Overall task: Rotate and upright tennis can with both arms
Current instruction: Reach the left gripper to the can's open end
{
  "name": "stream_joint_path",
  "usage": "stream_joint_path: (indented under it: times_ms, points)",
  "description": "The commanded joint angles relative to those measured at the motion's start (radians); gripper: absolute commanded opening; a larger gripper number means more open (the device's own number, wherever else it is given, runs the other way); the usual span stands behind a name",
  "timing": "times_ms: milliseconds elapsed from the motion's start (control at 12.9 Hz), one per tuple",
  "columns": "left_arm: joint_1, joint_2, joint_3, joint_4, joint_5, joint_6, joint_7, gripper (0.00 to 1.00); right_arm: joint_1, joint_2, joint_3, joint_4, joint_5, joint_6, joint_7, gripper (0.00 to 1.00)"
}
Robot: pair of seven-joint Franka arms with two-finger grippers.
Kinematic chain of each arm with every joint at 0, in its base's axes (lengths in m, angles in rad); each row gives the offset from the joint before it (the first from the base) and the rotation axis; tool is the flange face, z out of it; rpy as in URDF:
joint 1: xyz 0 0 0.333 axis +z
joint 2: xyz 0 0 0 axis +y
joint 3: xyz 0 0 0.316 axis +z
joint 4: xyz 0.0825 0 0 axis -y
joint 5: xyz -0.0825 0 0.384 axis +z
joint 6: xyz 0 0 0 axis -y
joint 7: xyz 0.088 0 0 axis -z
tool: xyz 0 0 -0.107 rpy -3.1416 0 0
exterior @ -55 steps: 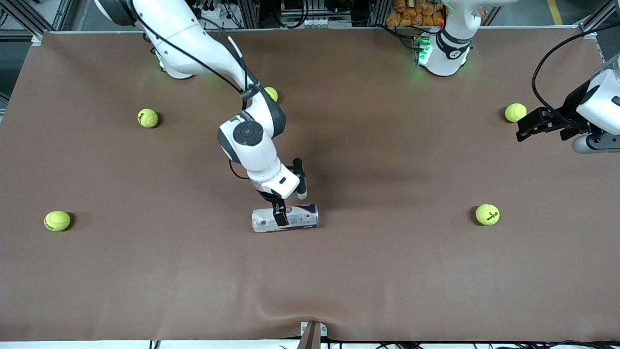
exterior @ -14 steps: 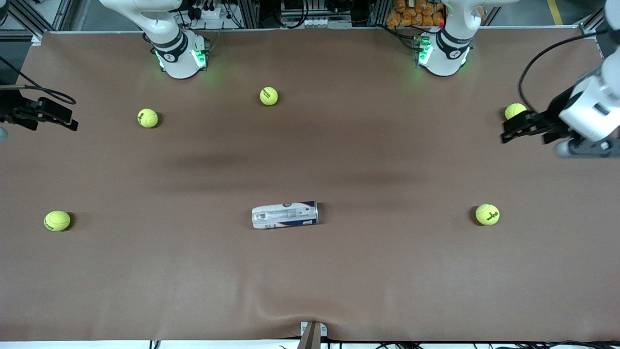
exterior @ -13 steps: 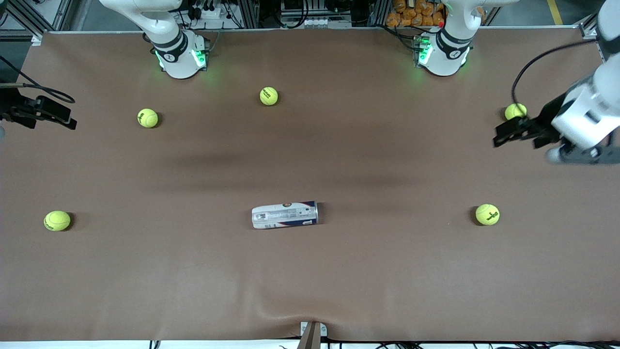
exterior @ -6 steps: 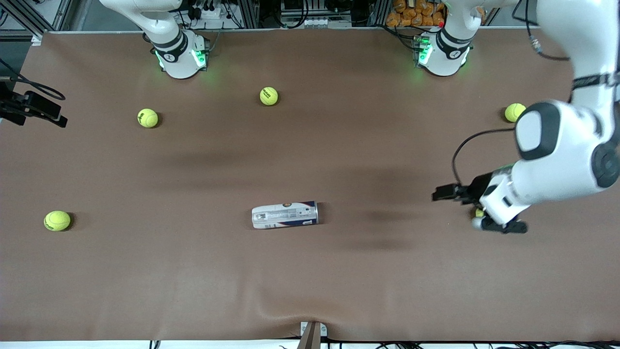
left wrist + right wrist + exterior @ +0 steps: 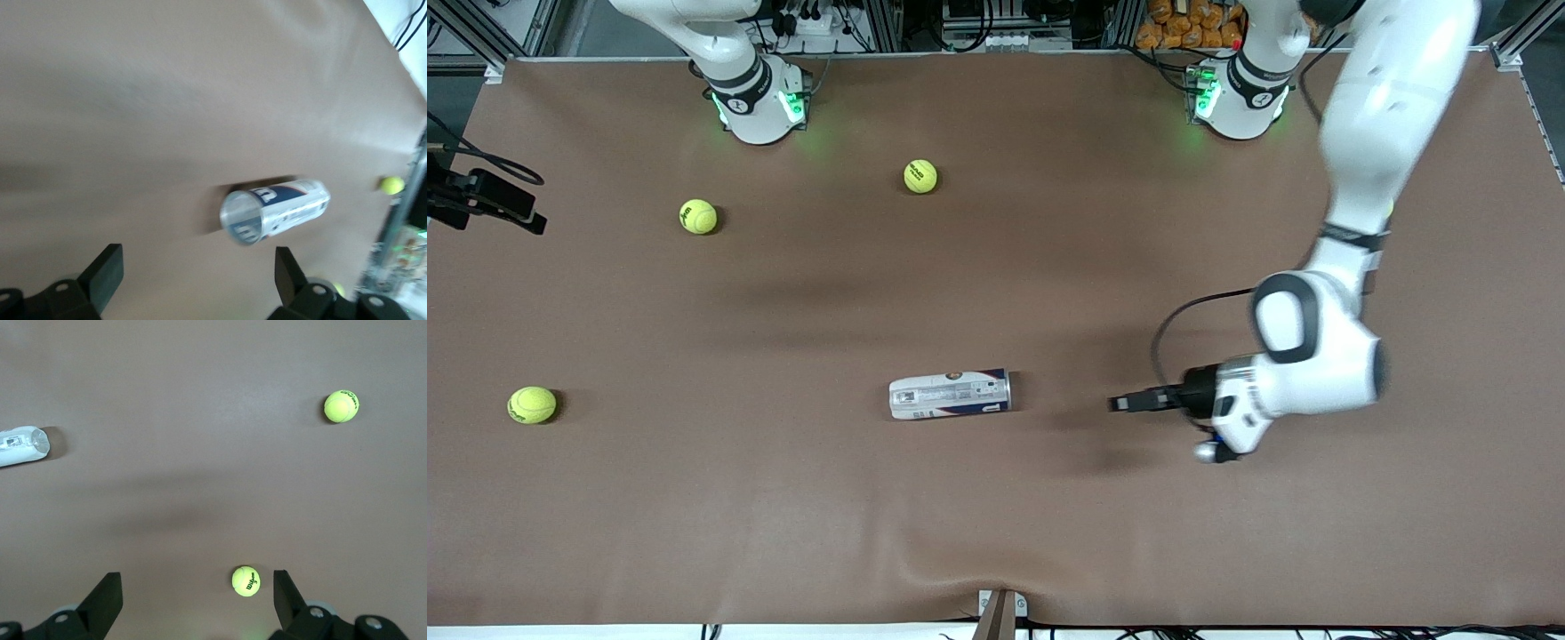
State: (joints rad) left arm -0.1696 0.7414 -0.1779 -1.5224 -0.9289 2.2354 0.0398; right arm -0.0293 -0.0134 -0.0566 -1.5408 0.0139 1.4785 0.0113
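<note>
- Front view, tennis can (image 5: 950,395): lies on its side on the brown counter (image 5: 996,516) about midway between the two arms' ends, long axis running from one end of the counter toward the other. White and navy label with fine print too small to read; silver rim at the end toward the left arm.
- Front view, left claw (image 5: 1125,404): low over the counter, toward the left arm's end from the can, pointing at the can's rim end and well apart from it, holding nothing.
- Front view, right claw (image 5: 525,220): at the counter's edge at the right arm's end, well apart from the can; that arm waits.
- Front view, tennis balls: one (image 5: 532,404) toward the right arm's end, two more (image 5: 698,216) (image 5: 920,176) nearer the bases. Dark printing on each, not readable here.
- Left wrist view: the can (image 5: 275,211) lies ahead of the left claw (image 5: 197,270), its round clear end facing the camera, navy band with white lettering that cannot be made out. The fingers (image 5: 107,273) stand wide apart, nothing between them.
- Right wrist view: right claw (image 5: 197,593) spread wide and empty. A ball (image 5: 246,581) between the fingers' line reads "Wilson"; a second ball (image 5: 341,406) shows dark print. One end of the can (image 5: 24,445) shows at the picture's edge.
</note>
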Motion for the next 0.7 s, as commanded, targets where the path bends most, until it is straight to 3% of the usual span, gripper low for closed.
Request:
stream_joint_path:
  times_ms: [0,232,619]
  points:
    - [-0.065,0.088,0.0,0.039,-0.24,0.024,0.065,1.0,-0.03,0.006,0.017,0.016,-0.011,-0.014,0.007,1.0]
    - [-0.108,0.154,0.0,0.056,-0.488,0.026,0.211,1.0,-0.046,0.004,0.017,0.019,-0.012,-0.014,0.007,1.0]
    - [-0.148,0.232,0.0,0.137,-0.606,0.027,0.229,0.89,-0.043,0.006,0.017,0.019,-0.011,-0.014,0.007,1.0]
